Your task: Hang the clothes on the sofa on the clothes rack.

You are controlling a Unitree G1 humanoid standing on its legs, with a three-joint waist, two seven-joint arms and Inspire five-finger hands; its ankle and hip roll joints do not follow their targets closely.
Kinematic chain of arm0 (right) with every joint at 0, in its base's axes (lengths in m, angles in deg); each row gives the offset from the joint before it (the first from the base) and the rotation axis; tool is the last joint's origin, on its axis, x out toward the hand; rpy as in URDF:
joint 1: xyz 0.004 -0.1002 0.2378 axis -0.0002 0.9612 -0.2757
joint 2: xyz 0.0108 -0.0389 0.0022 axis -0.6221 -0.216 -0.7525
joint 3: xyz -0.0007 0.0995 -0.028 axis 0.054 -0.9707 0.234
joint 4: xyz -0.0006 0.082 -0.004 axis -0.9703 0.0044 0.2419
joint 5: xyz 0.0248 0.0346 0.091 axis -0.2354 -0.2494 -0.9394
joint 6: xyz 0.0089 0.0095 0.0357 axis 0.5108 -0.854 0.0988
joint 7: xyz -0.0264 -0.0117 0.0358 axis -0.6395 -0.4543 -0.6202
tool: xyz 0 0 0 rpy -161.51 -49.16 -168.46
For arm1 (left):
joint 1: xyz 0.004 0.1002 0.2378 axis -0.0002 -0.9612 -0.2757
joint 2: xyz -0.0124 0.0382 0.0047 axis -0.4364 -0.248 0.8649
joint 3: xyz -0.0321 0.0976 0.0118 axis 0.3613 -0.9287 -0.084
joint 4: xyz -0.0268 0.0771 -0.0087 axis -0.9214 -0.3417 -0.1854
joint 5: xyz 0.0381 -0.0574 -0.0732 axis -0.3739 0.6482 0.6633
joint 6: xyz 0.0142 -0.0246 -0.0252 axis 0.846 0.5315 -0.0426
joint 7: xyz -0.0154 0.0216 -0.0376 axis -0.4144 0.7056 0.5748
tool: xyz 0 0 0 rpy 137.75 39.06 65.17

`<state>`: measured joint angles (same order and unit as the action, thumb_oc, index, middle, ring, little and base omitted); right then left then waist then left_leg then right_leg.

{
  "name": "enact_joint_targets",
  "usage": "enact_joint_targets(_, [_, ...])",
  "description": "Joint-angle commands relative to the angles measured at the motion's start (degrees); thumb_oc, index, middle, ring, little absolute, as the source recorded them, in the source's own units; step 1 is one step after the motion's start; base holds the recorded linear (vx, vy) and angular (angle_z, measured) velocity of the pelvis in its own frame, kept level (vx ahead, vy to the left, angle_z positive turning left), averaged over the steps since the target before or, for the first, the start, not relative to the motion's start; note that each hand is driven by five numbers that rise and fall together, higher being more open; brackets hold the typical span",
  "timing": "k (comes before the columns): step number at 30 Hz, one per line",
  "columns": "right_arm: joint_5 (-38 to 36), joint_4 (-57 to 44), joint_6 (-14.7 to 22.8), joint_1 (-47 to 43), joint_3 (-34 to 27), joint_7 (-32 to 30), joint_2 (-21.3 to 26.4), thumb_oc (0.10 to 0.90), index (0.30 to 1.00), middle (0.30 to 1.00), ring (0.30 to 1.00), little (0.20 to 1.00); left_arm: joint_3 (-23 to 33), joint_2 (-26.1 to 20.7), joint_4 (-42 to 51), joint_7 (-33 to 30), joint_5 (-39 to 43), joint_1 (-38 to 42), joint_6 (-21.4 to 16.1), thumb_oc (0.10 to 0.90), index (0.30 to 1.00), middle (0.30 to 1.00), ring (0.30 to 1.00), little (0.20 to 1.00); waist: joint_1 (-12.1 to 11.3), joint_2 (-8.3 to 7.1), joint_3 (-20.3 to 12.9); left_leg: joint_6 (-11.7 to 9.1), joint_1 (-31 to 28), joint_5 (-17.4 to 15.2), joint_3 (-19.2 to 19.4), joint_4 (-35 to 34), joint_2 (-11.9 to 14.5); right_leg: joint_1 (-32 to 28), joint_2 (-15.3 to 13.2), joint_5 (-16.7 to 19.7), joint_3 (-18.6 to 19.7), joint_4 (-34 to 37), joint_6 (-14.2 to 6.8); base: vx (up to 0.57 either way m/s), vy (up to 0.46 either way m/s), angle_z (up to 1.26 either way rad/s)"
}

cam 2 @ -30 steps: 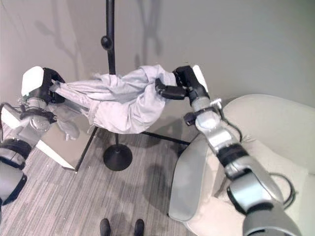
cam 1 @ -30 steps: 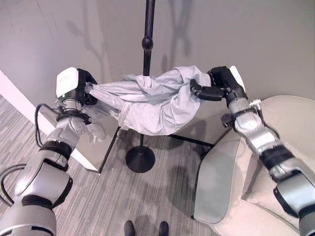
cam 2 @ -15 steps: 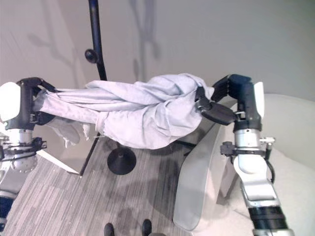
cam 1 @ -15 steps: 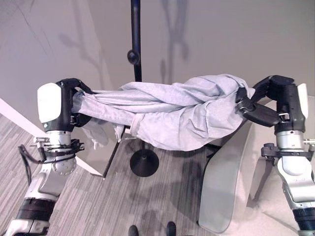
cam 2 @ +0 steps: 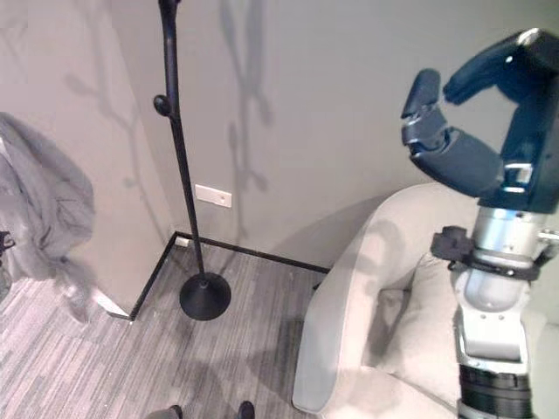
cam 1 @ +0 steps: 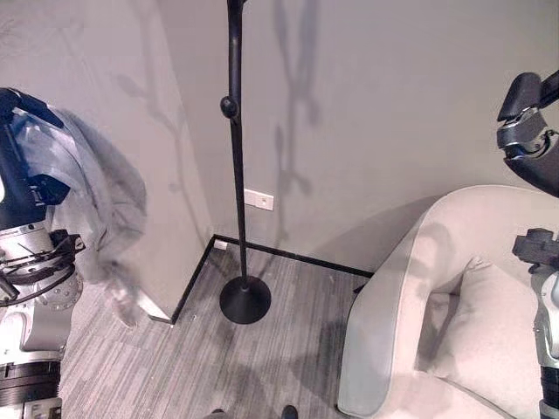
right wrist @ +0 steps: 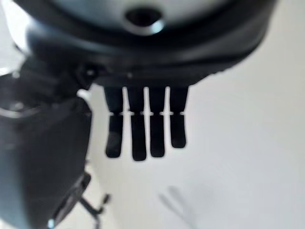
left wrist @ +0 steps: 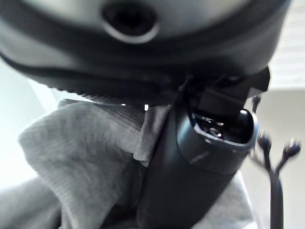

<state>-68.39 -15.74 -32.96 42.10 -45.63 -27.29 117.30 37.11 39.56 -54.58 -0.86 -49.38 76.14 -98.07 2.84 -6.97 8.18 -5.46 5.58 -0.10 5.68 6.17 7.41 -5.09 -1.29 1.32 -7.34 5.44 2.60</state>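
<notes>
- Left eye view: the grey garment (cam 1: 83,188) hangs from the left robot hand (cam 1: 19,166) at the left edge, well apart from the black clothes rack (cam 1: 234,157) standing in the wall corner; the beige sofa (cam 1: 437,305) sits lower right with a cushion on it.
- Right eye view: the right robot hand (cam 2: 489,140) is raised above the sofa, fingers nearly closed, holding nothing.
- Left wrist view: the thumb seems pressed into the cloth, so the left robot hand grips it.
- Right wrist view: straight fingers (right wrist: 143,129) against the pale wall.
</notes>
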Motion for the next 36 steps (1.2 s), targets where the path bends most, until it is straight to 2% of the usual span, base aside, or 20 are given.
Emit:
enact_joint_targets(1, [0.05,-2.82,2.38,-2.19,4.57,0.2,4.93,0.4,0.3,0.3,0.3,0.3,-1.21,-5.45,10.63,-3.2,-1.39,12.46,-4.24,0.4,0.3,0.3,0.3,0.3,-0.66,3.29,-7.85,-0.33,-0.54,2.59,2.77,-8.28,0.08,-2.37,-2.16,-5.0,0.08,-0.44,-7.74,0.04,0.158,0.15])
enact_joint_targets(2, [-0.02,-3.08,2.22,-1.96,4.36,0.37,4.8,0.409,0.314,0.314,0.314,0.314,-1.26,-5.42,10.77,-3.08,-1.41,12.45,-4.17,0.4,0.3,0.3,0.3,0.3,-0.72,3.23,-7.84,-0.24,-0.76,3.1,2.83,-8.84,0.01,-2.33,-2.19,-4.88,0.06,-0.44,-7.75,0.14,0.16,0.03])
enact_joint_targets(3, [0.48,-3.43,1.54,0.31,3.62,1.38,4.75,0.659,0.688,0.688,0.688,0.688,-1.5,-6.04,11.96,-3.08,-2.64,13.01,-4.15,0.4,0.3,0.3,0.3,0.3,-0.04,3.89,-8.58,0.0,-2.82,3.27,3.31,-11.16,-0.5,-2.75,-2.54,-5.14,0.08,-0.53,-8.17,0.17,0.214,-0.11])
enact_joint_targets(4, [-0.49,-3.08,0.94,2.41,4.98,2.21,3.08,0.8,0.9,0.9,0.9,0.9,-2.69,-6.35,13.21,-3.49,-3.97,14.36,-4.19,0.4,0.3,0.3,0.3,0.3,0.81,4.63,-9.75,0.13,-3.97,2.65,3.82,-11.17,-1.34,-2.78,-3.51,-4.94,-0.27,-1.31,-8.4,0.23,0.27,-0.13])
enact_joint_targets(8, [-7.13,-3.79,-2.05,11.12,7.7,12.52,3.55,0.8,0.9,0.9,0.9,0.9,-2.92,-10.11,15.15,-1.65,-5.25,13.85,-4.29,0.4,0.3,0.3,0.3,0.3,1.56,4.66,-10.89,1.27,-5.73,1.36,5.22,-11.17,-2.62,-2.91,-5.28,-4.65,-0.17,-1.47,-9.55,0.12,0.147,-0.13])
enact_joint_targets(9, [-7.13,-3.79,-2.05,11.12,7.7,12.52,3.55,0.8,0.9,0.9,0.9,0.9,-2.92,-10.11,15.15,-1.65,-5.25,13.85,-4.29,0.4,0.3,0.3,0.3,0.3,1.56,4.66,-10.89,1.27,-5.73,1.36,5.22,-11.17,-2.62,-2.91,-5.28,-4.65,-0.17,-1.47,-9.55,0.06,0.102,-0.09])
enact_joint_targets(10, [-13.57,-3.66,-3.51,15.57,9.89,19.68,5.23,0.8,0.9,0.9,0.9,0.9,-2.38,-11.06,15.97,-1.05,-5.19,12.68,-4.23,0.4,0.3,0.3,0.3,0.3,1.51,4.36,-11.02,1.63,-6.28,0.97,5.62,-11.17,-2.98,-2.91,-5.86,-4.39,-0.05,-1.24,-9.99,0.03,0.078,-0.06])
enact_joint_targets(12, [-16.46,-4.23,-4.66,19.14,11.21,24.05,7.84,0.8,0.9,0.9,0.9,0.9,-1.49,-11.53,15.77,-0.42,-4.78,11.0,-4.27,0.4,0.3,0.3,0.3,0.3,1.47,4.17,-11.15,1.81,-6.45,0.8,6.18,-11.17,-3.03,-2.63,-6.17,-4.09,0.0,-1.12,-10.35,0.02,0.061,-0.04])
enact_joint_targets(13, [-16.78,-4.16,-4.63,19.21,11.18,24.35,7.98,0.8,0.9,0.9,0.9,0.9,-1.36,-11.47,15.8,-0.41,-4.73,10.76,-4.3,0.4,0.3,0.3,0.3,0.3,1.48,4.24,-11.27,1.82,-6.46,0.77,6.24,-11.17,-3.05,-2.62,-6.19,-4.09,0.06,-1.11,-10.38,0.0,0.0,0.0])
enact_joint_targets(14, [-19.32,-4.15,-5.35,20.06,13.04,26.68,8.89,0.8,0.9,0.9,0.9,0.9,-1.46,-11.37,15.86,-0.24,-4.27,10.55,-4.4,0.4,0.3,0.3,0.3,0.3,1.25,4.13,-11.2,1.85,-6.55,0.76,6.36,-11.17,-3.04,-2.49,-6.25,-3.98,0.02,-1.09,-10.46,0.0,0.0,0.0])
enact_joint_targets(15, [-22.59,-4.25,-6.72,21.36,17.4,30.98,12.24,0.8,0.9,0.9,0.9,0.9,-1.48,-11.79,15.92,0.76,-3.19,9.1,-4.67,0.4,0.3,0.3,0.3,0.3,0.82,3.91,-11.34,1.84,-6.43,0.89,6.55,-11.17,-2.96,-2.42,-6.33,-3.53,-0.24,-0.82,-10.56,-0.06,-0.041,-0.03])
enact_joint_targets(16, [-22.86,-3.25,-8.0,18.28,24.3,31.75,12.62,0.8,0.9,0.9,0.9,0.9,-2.33,-12.29,16.79,1.7,-2.54,8.32,-4.69,0.4,0.3,0.3,0.3,0.3,-0.24,4.0,-11.38,1.68,-6.38,1.26,6.33,-11.17,-2.85,-2.62,-6.16,-3.41,-0.94,-0.45,-10.55,-0.06,-0.061,-0.02])
enact_joint_targets(19, [-20.77,-1.27,-7.79,13.08,30.29,30.57,8.83,0.8,0.9,0.9,0.9,0.9,-4.11,-11.25,17.53,2.33,-1.47,9.69,-4.88,0.4,0.3,0.3,0.3,0.3,-0.95,4.48,-11.25,1.58,-6.33,1.58,5.93,-11.17,-2.82,-2.8,-6.01,-3.59,-1.47,-0.44,-10.49,-0.03,-0.053,0.02])
enact_joint_targets(20, [-20.58,-0.97,-7.68,12.69,30.63,30.43,8.66,0.8,0.9,0.9,0.9,0.9,-4.08,-11.39,17.48,2.35,-1.46,9.75,-4.87,0.4,0.3,0.3,0.3,0.3,-0.83,4.4,-11.19,1.57,-6.32,1.58,5.91,-11.17,-2.8,-2.8,-5.99,-3.59,-1.5,-0.44,-10.48,-0.02,-0.055,0.14])
enact_joint_targets(22, [-16.67,1.12,-7.04,7.21,36.4,28.4,3.14,0.8,0.9,0.9,0.9,0.9,-6.72,-9.69,17.91,2.48,-1.0,12.07,-5.14,0.4,0.3,0.3,0.3,0.3,-1.57,5.07,-11.27,1.46,-6.28,1.82,5.5,-11.17,-2.75,-3.16,-5.91,-3.89,-1.96,-0.44,-10.39,-0.01,-0.052,0.13])
enact_joint_targets(23, [-16.52,1.46,-6.91,6.85,36.66,28.27,2.93,0.8,0.9,0.9,0.9,0.9,-6.78,-9.84,17.82,2.45,-1.04,12.21,-5.12,0.4,0.3,0.3,0.3,0.3,-1.47,4.97,-11.2,1.45,-6.27,1.82,5.47,-11.17,-2.74,-3.17,-5.89,-3.9,-1.99,-0.44,-10.38,-0.01,-0.034,0.07])
enact_joint_targets(27, [-16.93,7.63,-6.16,-2.0,46.22,26.21,-6.43,0.8,0.9,0.9,0.9,0.9,-12.69,-6.57,18.69,1.18,-0.74,17.6,-5.89,0.4,0.3,0.3,0.3,0.3,-2.43,5.71,-10.96,1.19,-6.1,2.27,4.81,-11.17,-2.65,-3.62,-5.72,-4.37,-2.91,-0.44,-10.05,-0.01,-0.046,0.12])
enact_joint_targets(32, [-17.51,14.74,-5.31,-10.75,55.74,24.07,-16.35,0.8,0.9,0.9,0.9,0.9,-16.52,-4.29,18.86,-1.95,-0.76,22.42,-5.63,0.4,0.3,0.3,0.3,0.3,-3.84,6.54,-10.69,0.87,-5.52,2.84,3.69,-11.17,-2.59,-3.87,-5.49,-4.78,-4.16,-0.44,-9.65,0.01,-0.031,0.21])
enact_joint_targets(36, [-17.23,16.59,-5.62,-13.27,60.74,25.1,-19.15,0.8,0.9,0.9,0.9,0.9,-17.28,-3.49,18.9,-3.11,-0.81,23.3,-5.48,0.4,0.3,0.3,0.3,0.3,-4.69,6.68,-10.73,0.67,-5.12,2.88,3.11,-11.17,-2.78,-4.08,-5.55,-5.09,-5.26,-0.44,-9.61,0.02,-0.003,0.12])
